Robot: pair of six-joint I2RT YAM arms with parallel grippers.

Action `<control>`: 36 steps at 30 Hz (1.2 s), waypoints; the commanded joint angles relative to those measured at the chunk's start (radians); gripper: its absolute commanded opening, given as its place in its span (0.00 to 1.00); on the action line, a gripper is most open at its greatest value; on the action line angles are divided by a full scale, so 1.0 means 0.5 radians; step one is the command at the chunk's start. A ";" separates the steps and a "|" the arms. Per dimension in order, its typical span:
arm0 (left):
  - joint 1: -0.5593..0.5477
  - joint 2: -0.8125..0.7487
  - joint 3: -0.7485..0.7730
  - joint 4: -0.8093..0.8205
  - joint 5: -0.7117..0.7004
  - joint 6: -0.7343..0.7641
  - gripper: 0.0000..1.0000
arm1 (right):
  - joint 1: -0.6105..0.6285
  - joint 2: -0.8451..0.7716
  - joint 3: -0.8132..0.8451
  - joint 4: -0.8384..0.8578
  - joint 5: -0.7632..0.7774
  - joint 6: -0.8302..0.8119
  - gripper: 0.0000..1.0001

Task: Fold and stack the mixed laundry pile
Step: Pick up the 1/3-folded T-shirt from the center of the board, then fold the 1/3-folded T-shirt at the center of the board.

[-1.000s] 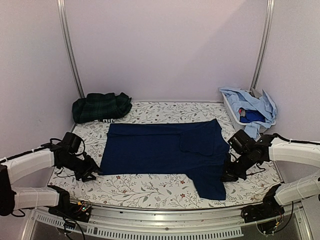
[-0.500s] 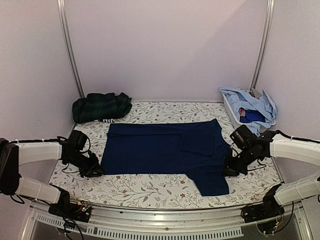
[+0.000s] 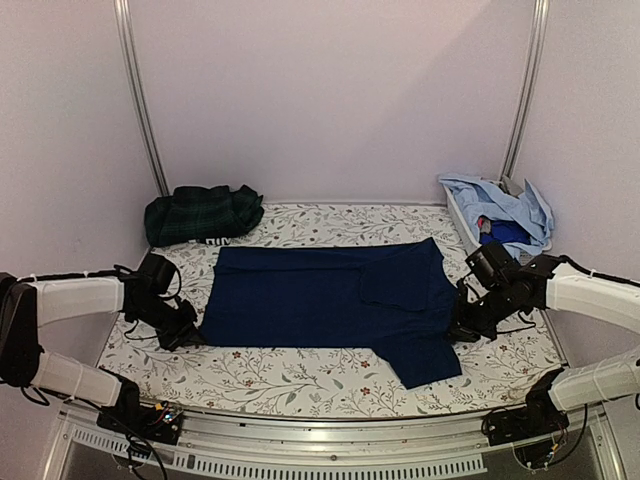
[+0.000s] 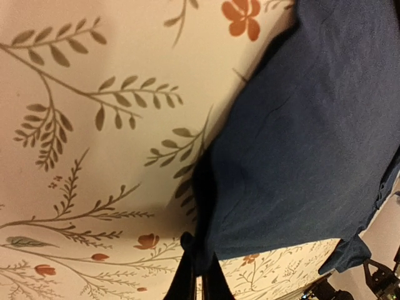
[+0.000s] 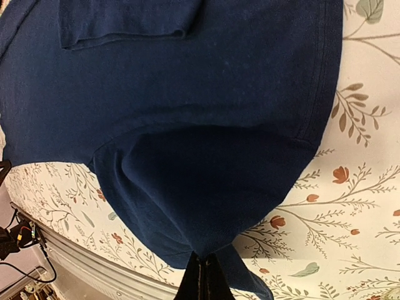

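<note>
Closing just now, your left gripper (image 3: 190, 338) has pinched the navy T-shirt (image 3: 320, 295) spread across the middle of the floral sheet (image 3: 300, 378). Your right gripper (image 3: 458, 333) stays clamped on its opposite edge, so you can probably lift and fold.

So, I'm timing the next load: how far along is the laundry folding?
Early. Done, perhaps: only the green plaid piece, bunched at the far left corner. In hand: the navy T-shirt lies spread flat, left fingers and right fingers shut on its opposite ends. Left: the light blue shirts heaped at far right, plus stacking.
</note>
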 commanded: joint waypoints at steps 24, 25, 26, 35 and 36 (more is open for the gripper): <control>0.273 0.501 0.681 0.147 0.054 0.242 0.00 | -0.542 0.578 0.599 0.196 -0.030 -0.641 0.00; 0.275 0.536 0.715 0.163 0.062 0.254 0.00 | -0.548 0.628 0.628 0.198 -0.037 -0.663 0.00; 0.275 0.571 0.734 0.177 0.071 0.261 0.00 | -0.548 0.659 0.659 0.201 -0.039 -0.675 0.00; 0.287 0.807 0.888 0.239 0.075 0.301 0.00 | -0.595 0.953 0.865 0.243 -0.034 -0.760 0.00; 0.287 0.825 0.904 0.238 0.073 0.305 0.00 | -0.605 0.985 0.880 0.245 -0.034 -0.773 0.00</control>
